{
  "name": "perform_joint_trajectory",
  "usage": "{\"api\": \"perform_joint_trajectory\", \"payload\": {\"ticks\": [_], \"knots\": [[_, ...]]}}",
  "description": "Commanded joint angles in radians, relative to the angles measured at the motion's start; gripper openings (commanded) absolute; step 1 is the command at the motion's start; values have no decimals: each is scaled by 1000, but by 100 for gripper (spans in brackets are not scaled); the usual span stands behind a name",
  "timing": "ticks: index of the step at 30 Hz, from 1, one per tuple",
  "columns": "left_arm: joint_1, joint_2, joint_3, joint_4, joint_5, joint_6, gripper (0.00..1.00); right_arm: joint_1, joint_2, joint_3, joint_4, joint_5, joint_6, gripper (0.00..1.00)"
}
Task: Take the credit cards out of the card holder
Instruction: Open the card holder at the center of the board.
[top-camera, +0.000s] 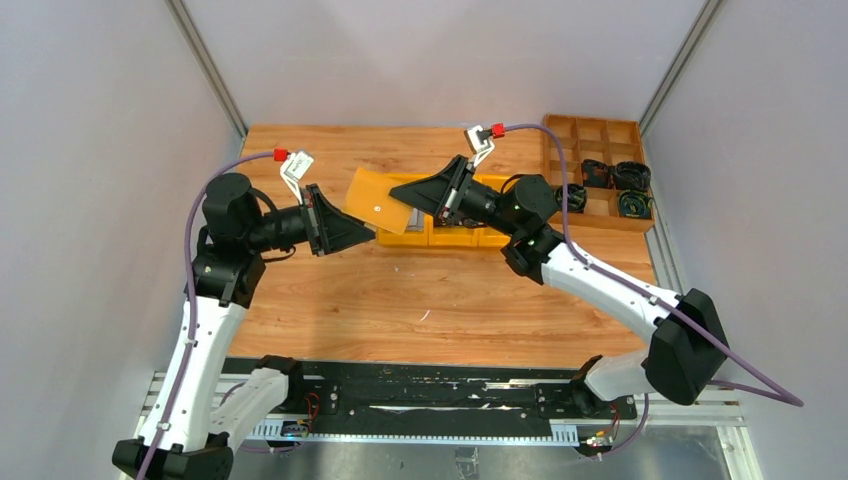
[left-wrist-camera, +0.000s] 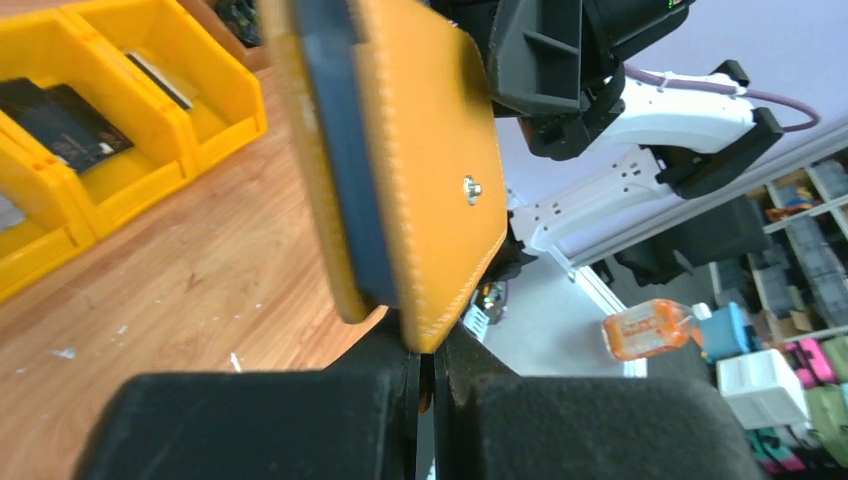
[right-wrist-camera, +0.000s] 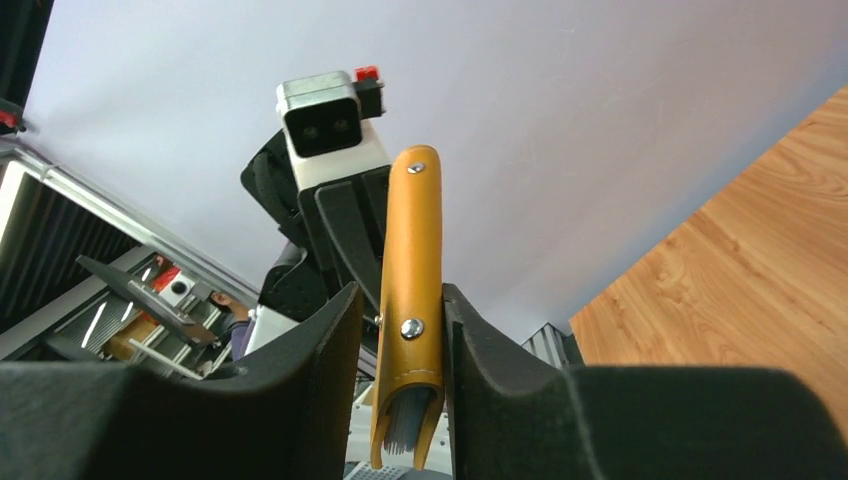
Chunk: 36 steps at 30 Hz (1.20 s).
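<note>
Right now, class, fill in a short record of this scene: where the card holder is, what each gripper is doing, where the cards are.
card holder: lifted off the table, between the two grippers
left gripper: shut on a corner of its yellow flap
right gripper: jaws either side of it, gap on one side
credit cards: grey edges show inside the holder
behind: yellow bins, wooden tray

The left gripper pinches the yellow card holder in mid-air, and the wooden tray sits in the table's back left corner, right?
No. The tray sits in the back right corner, as the top view shows. The left gripper does pinch the card holder in mid-air.
</note>
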Motion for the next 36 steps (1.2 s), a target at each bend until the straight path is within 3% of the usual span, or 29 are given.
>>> {"api": "perform_joint_trajectory", "payload": {"ticks": [1, 6, 9, 11, 14, 19, 23, 28, 32, 36], "knots": [[9, -21, 69, -184, -80, 202, 0, -15, 14, -12, 8, 47, 39, 40], [9, -51, 62, -191, -120, 264, 0, -15, 76, -36, 146, 37, 155, 42], [9, -62, 76, -195, -126, 325, 0, -25, 106, -28, 127, -2, 151, 67], [9, -44, 122, -280, -155, 414, 0, -46, 94, -8, -65, -10, 40, 76], [9, -3, 182, -397, -236, 540, 0, -79, 47, 35, -343, 48, -201, 79], [6, 81, 214, -548, -505, 710, 0, -76, 1, 105, -677, 258, -510, 82], [6, 171, 257, -697, -497, 918, 0, -62, -8, 76, -628, 242, -571, 83], [-20, 253, 367, -867, -447, 1181, 0, -55, 16, 74, -557, 64, -601, 84], [-127, 305, 466, -1054, -491, 1412, 0, -56, 2, 81, -566, -11, -693, 84], [-266, 324, 504, -1166, -633, 1574, 0, -55, 1, 87, -550, -157, -822, 84]]}}
